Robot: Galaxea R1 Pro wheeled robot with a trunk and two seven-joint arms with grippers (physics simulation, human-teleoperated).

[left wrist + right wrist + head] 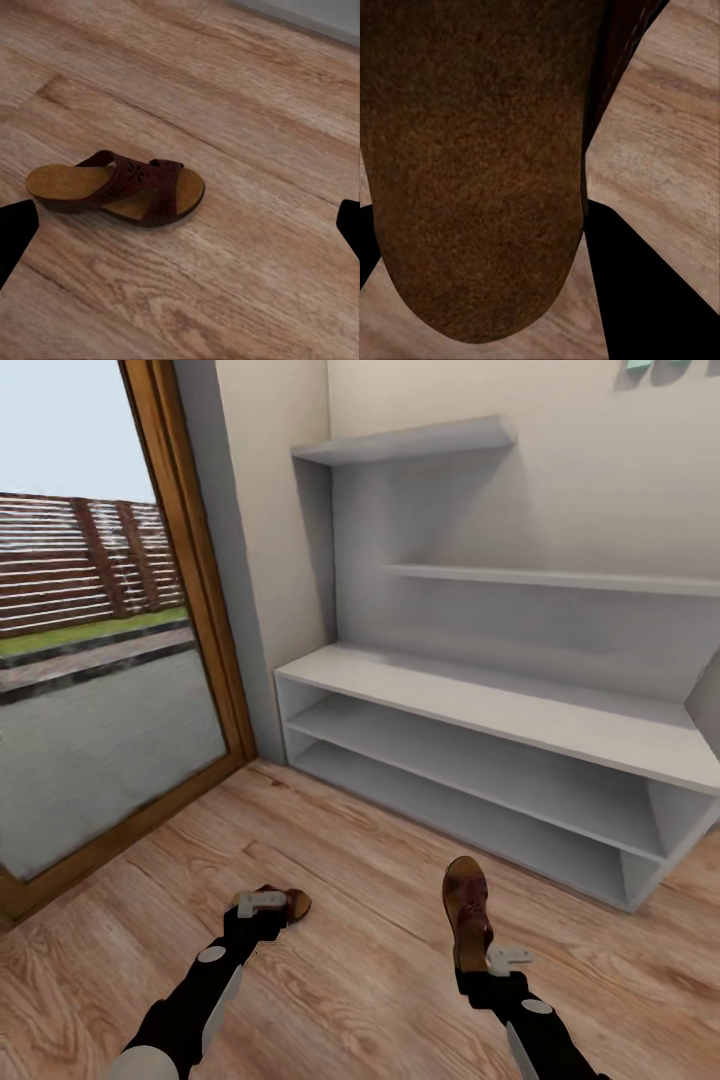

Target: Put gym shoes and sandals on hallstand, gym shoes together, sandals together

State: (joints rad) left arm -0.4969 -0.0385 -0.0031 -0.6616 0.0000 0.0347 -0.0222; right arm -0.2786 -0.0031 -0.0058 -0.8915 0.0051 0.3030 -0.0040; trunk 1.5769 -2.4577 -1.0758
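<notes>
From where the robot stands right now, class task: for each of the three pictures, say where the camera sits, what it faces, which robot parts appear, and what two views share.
Head view: on the robot's head, facing forward and down at the hallstand and wood floor; both arms show, the left hand and right hand.
Left wrist view: near the left hand, facing a sandal lying on the floor; dark fingertips at the edges.
Right wrist view: near the right hand, pressed close to the other sandal's sole.
Shared: the head view also shows both sandals.

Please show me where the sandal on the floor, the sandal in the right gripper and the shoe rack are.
Sandal on the floor (139, 184): left wrist view, on its strap.
Sandal in the right gripper (466, 905): head view, on its upper.
Shoe rack (500, 705): head view, on the bare top of its low base.
</notes>
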